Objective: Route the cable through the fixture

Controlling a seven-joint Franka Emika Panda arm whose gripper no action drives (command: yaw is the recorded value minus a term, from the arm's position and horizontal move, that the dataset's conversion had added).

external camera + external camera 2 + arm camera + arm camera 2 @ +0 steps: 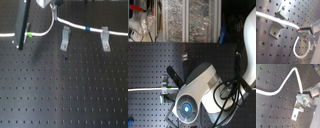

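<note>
The white cable (pixel 75 25) runs across the back of the black perforated board (pixel 65 90) in the first exterior view. Its green band (pixel 30 35) is at the first exterior view's left and its blue band (pixel 88 29) lies between two grey fixtures (pixel 65 39) (pixel 105 40). The cable passes by the top ends of both fixtures; whether it sits in them I cannot tell. My gripper (pixel 53 10) is at the top edge, shut on the cable where it loops upward. In the first wrist view the cable (pixel 281 21) ends at the fingertips (pixel 303 29) beside a fixture (pixel 276 28).
A black slanted bar (pixel 20 25) stands at the first exterior view's left over the cable. In the second exterior view the arm's body (pixel 198 95) fills the middle, with black hoses (pixel 230 92) at its right and shelving (pixel 188 20) behind the board.
</note>
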